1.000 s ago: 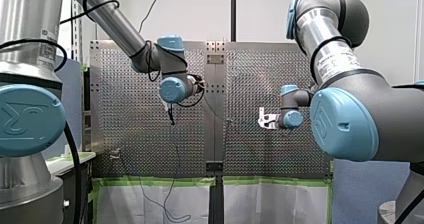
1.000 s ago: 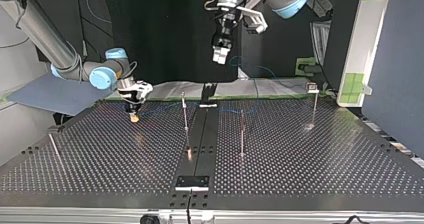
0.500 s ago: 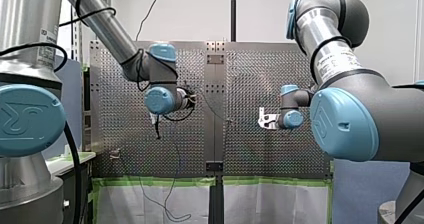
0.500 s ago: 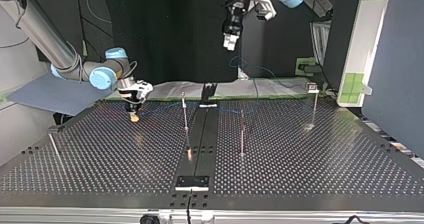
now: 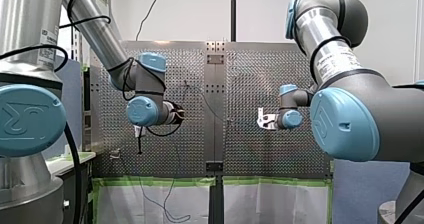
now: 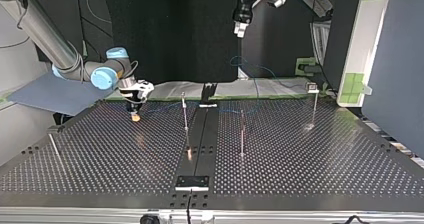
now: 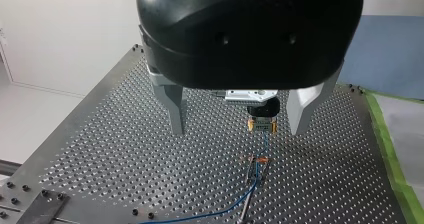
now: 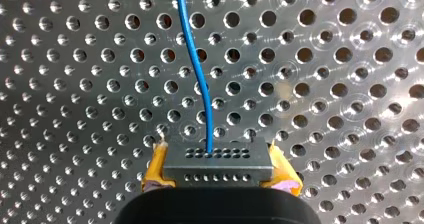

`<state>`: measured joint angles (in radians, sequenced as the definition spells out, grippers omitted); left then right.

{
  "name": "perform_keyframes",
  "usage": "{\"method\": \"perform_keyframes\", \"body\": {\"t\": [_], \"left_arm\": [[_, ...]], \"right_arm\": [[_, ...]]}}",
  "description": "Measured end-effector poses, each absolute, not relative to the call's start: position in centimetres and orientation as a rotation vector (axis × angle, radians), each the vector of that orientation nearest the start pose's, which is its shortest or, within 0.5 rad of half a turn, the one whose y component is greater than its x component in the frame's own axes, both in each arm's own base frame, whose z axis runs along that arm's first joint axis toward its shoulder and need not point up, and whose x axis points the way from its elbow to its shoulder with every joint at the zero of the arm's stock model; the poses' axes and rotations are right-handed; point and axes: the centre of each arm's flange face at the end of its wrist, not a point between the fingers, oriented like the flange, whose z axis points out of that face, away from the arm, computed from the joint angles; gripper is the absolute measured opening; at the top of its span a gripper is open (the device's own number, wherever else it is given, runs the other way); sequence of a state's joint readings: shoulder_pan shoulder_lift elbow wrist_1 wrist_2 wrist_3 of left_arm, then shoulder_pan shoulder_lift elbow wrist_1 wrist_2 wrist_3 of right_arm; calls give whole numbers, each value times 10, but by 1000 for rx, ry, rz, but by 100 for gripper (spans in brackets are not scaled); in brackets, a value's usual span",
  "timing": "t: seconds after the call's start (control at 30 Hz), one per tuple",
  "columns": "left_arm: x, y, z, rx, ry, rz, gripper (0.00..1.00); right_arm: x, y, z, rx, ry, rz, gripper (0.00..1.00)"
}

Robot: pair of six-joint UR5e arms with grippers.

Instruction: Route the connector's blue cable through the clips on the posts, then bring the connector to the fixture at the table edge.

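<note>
Your right gripper (image 8: 218,171) is clamped on the small grey rectangular connector block (image 8: 218,157). Its two yellow pads (image 8: 156,168) press on the block's two short ends, and you can see it holds nothing else. The left gripper (image 7: 237,132) has its two grey metal fingers (image 7: 175,111) wide apart with nothing between them. In the top view it hangs high above the far middle of the perforated metal table (image 6: 320,169). Count two arms, two grippers, one connector and one thin blue cable (image 8: 192,49). In the top view you get three upright thin metal posts (image 6: 242,131): one left of the centre strip, one right of it and one at the far right. A fourth thin rod (image 6: 53,145) stands near the left edge. The connector's face shows two rows of small holes. The cable leaves the row farther from the gripper, near its middle, then curves away over the table. In the top view the connector sits in the right gripper at the table's far left, low over the surface; whether it touches the table you cannot tell.
</note>
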<state>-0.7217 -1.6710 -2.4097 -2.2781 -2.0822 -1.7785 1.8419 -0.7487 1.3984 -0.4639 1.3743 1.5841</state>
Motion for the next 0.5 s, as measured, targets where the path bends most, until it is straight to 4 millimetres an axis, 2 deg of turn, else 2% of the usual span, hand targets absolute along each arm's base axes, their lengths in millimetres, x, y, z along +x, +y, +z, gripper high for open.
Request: {"method": "perform_keyframes", "body": {"t": [0.23,0.5], "left_arm": [[211,-299,165,22,1616,-317,100],[215,-305,170,12,1564,-361,100]], "right_arm": [[332,-633,107,1699,-1086,1389,0],[330,-626,144,1646,-1090,1351,0]]}}
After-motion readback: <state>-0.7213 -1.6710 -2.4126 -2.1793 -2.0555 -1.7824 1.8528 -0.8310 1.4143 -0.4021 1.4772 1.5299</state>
